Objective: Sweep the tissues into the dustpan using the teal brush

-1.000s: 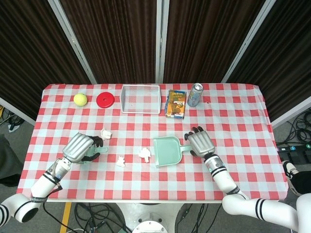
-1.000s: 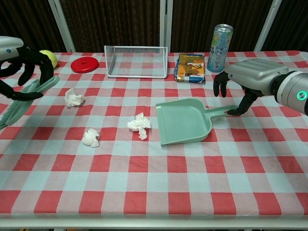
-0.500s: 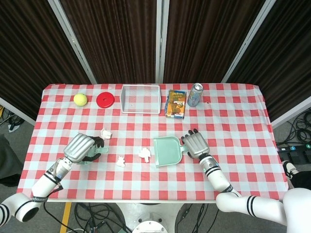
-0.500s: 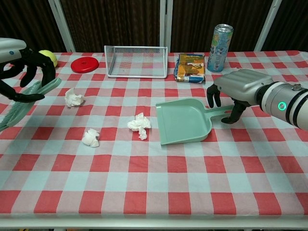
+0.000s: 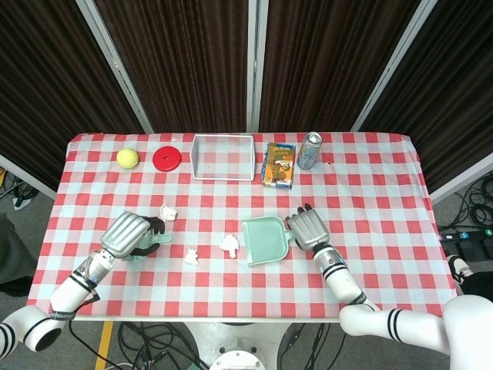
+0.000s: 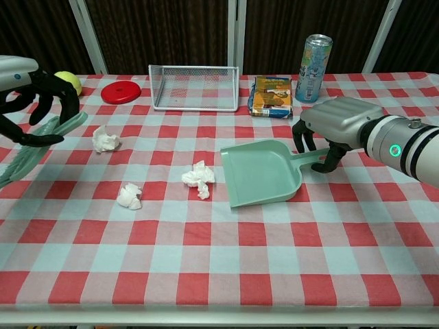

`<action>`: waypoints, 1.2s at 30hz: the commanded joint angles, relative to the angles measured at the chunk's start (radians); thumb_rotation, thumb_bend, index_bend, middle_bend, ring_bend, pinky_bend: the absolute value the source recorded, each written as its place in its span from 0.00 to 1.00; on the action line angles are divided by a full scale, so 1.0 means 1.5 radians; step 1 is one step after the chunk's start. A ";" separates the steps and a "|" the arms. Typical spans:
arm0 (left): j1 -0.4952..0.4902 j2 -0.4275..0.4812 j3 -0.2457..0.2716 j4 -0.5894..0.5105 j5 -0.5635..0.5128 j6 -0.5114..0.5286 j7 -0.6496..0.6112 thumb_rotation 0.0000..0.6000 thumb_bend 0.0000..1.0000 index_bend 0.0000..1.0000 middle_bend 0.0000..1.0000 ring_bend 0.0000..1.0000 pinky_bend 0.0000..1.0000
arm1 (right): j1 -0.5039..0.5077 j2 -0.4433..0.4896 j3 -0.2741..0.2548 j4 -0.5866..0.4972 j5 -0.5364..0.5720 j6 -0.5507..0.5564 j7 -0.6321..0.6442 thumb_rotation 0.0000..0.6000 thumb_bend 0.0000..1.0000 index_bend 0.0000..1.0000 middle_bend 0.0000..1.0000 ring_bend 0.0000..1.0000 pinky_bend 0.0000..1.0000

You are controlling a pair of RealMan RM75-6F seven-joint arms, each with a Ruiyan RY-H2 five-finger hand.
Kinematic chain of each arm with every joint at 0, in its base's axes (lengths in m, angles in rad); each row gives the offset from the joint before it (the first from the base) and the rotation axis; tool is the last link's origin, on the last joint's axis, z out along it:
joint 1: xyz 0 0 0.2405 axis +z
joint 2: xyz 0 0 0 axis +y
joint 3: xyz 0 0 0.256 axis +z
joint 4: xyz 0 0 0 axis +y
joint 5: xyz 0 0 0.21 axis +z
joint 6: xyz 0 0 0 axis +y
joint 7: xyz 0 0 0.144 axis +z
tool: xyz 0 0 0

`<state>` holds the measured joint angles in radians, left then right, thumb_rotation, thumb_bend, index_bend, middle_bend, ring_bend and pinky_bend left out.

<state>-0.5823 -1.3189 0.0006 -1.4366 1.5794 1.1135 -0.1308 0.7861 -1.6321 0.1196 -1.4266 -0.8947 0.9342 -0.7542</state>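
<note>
The teal brush is held tilted above the left part of the table, and my left hand grips its handle; in the head view this hand covers most of the brush. Three crumpled tissues lie between the hands: one far left, one nearer the front, and one just left of the dustpan. The teal dustpan sits flat at the middle, its mouth toward the tissues. My right hand curls around its handle, fingers behind and thumb in front.
Along the back stand a yellow ball, a red lid, a white wire basket, a snack box and a drink can. The checked cloth covers the table.
My right hand has moved left along the dustpan's handle and curled around it, and the pan has shifted slightly left. The left hand and brush have barely moved.
</note>
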 commanded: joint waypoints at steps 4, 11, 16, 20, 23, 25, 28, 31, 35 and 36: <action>-0.006 0.005 -0.006 0.017 -0.002 -0.005 -0.005 1.00 0.42 0.54 0.55 0.65 0.86 | 0.005 0.015 0.004 -0.022 0.005 0.004 0.001 1.00 0.36 0.60 0.58 0.32 0.23; -0.028 -0.003 -0.022 0.085 -0.020 -0.037 -0.054 1.00 0.42 0.54 0.55 0.65 0.86 | 0.022 0.081 0.023 -0.100 0.053 0.001 -0.013 1.00 0.37 0.63 0.60 0.35 0.24; -0.059 -0.044 -0.035 0.181 -0.031 -0.079 -0.127 1.00 0.42 0.54 0.55 0.64 0.86 | 0.045 0.109 0.022 -0.137 0.107 -0.004 -0.042 1.00 0.37 0.64 0.61 0.35 0.24; -0.084 -0.080 -0.041 0.253 -0.027 -0.098 -0.169 1.00 0.42 0.54 0.55 0.64 0.87 | 0.060 0.107 0.009 -0.144 0.131 0.007 -0.067 1.00 0.37 0.64 0.61 0.36 0.24; -0.107 -0.112 -0.040 0.308 -0.023 -0.124 -0.207 1.00 0.42 0.54 0.55 0.64 0.87 | 0.070 0.100 -0.002 -0.149 0.147 0.018 -0.084 1.00 0.37 0.64 0.61 0.36 0.24; -0.118 -0.129 -0.037 0.337 -0.020 -0.137 -0.223 1.00 0.43 0.55 0.55 0.64 0.86 | 0.075 0.096 -0.007 -0.154 0.150 0.026 -0.093 1.00 0.37 0.64 0.61 0.36 0.24; -0.133 -0.155 -0.034 0.376 -0.017 -0.153 -0.257 1.00 0.43 0.55 0.55 0.64 0.86 | 0.082 0.088 -0.016 -0.160 0.154 0.044 -0.110 1.00 0.37 0.65 0.61 0.36 0.24; -0.147 -0.174 -0.028 0.399 -0.012 -0.165 -0.301 1.00 0.43 0.55 0.55 0.64 0.86 | 0.090 0.077 -0.022 -0.161 0.159 0.061 -0.129 1.00 0.37 0.65 0.61 0.36 0.24; -0.165 -0.192 -0.020 0.411 0.002 -0.169 -0.355 1.00 0.43 0.55 0.55 0.64 0.86 | 0.100 0.061 -0.025 -0.160 0.166 0.080 -0.148 1.00 0.37 0.65 0.61 0.36 0.24; -0.168 -0.195 -0.019 0.412 0.005 -0.168 -0.365 1.00 0.43 0.55 0.55 0.64 0.86 | 0.102 0.058 -0.026 -0.160 0.168 0.083 -0.152 1.00 0.37 0.65 0.61 0.36 0.24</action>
<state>-0.8164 -1.5934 -0.0360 -0.8311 1.5732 0.8673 -0.6462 0.9358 -1.5407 0.0825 -1.6667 -0.6466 1.0553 -0.9780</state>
